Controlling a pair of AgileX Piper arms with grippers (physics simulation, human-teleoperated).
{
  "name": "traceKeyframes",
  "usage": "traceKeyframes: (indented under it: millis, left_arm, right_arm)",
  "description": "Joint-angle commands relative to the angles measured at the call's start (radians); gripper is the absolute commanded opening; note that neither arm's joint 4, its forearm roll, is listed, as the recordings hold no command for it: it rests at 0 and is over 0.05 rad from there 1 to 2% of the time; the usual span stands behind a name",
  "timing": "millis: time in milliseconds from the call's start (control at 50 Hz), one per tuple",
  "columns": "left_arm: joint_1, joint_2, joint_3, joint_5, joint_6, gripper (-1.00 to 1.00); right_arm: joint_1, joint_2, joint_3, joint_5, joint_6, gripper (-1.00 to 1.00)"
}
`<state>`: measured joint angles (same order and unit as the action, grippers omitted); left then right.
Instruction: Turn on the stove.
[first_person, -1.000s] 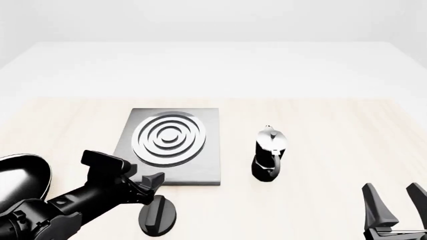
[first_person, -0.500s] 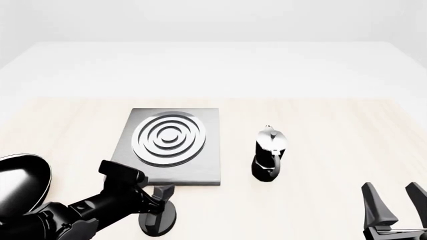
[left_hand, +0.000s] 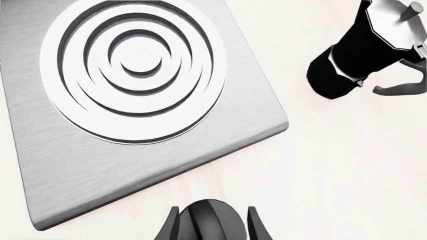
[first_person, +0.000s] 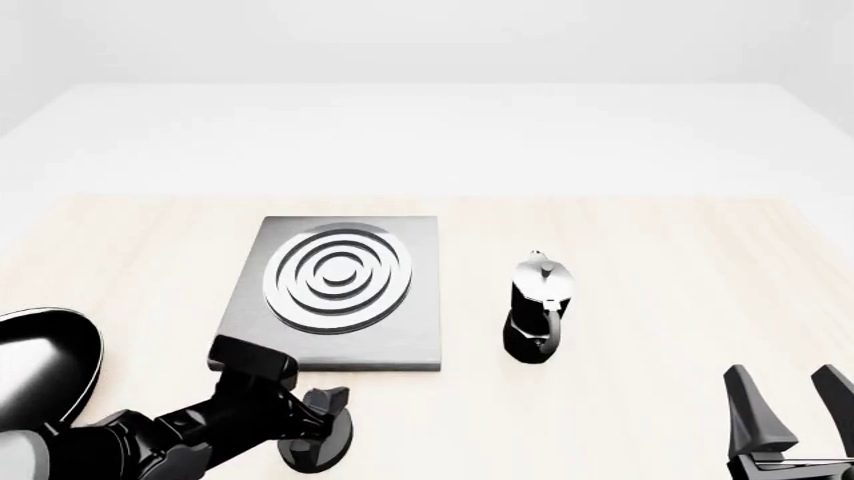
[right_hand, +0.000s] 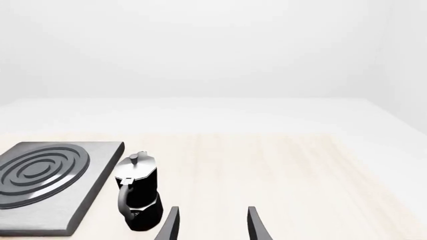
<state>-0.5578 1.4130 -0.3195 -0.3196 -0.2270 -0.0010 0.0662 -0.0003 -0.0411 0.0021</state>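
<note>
Left hand: yours sits low over the knob, just in front of the stove plate's near edge. In the left wrist view its two fingertips stand either side of the knob's raised ridge, with a sliver of gap on each side, so it reads as unclenched and bracketing the ridge, not yet gripping it.
Knob: black, oval, on the bench just in front of the stove plate, towards the plate's near middle; partly hidden by your hand in the front view.
Stove plate: brushed grey, flat, with its ring burner centred; nothing rests on it.
Step in hand: lining up on the knob, by my reading; the turn has not begun.
Next move: you need to clench on the ridge squarely, then roll the wrist to rotate the knob without dragging it across the bench.
Moka pot: upright, to the right of the stove plate, apart from it.
Frying pan: left of the stove plate, near its front corner.
Right hand: spread wide, holding nothing, well right of the stove plate.
</note>
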Motion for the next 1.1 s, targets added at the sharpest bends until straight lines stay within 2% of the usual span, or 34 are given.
traceKeyframes:
  millis: [20, 260, 600, 820, 1100]
  left_arm:
    - [-0.001, 0.057, 0.002, -0.027, -0.009, 1.00]
    - [-0.021, 0.149, 0.007, -0.075, -0.046, 1.00]
    - [-0.028, 0.199, 0.007, -0.096, -0.072, 1.00]
    - [0.127, 0.118, 0.027, -0.074, -0.024, 1.00]
    - [0.219, 0.063, 0.043, -0.056, -0.002, 1.00]
  right_arm:
    - [0.000, -0.007, 0.000, 0.005, 0.007, 1.00]
    - [0.001, -0.024, 0.000, 0.020, 0.014, 1.00]
    - [0.000, -0.020, 0.000, 0.015, 0.019, 1.00]
    - [0.001, -0.014, 0.000, 0.012, 0.017, 1.00]
    - [0.002, 0.000, 0.000, 0.000, 0.013, 1.00]
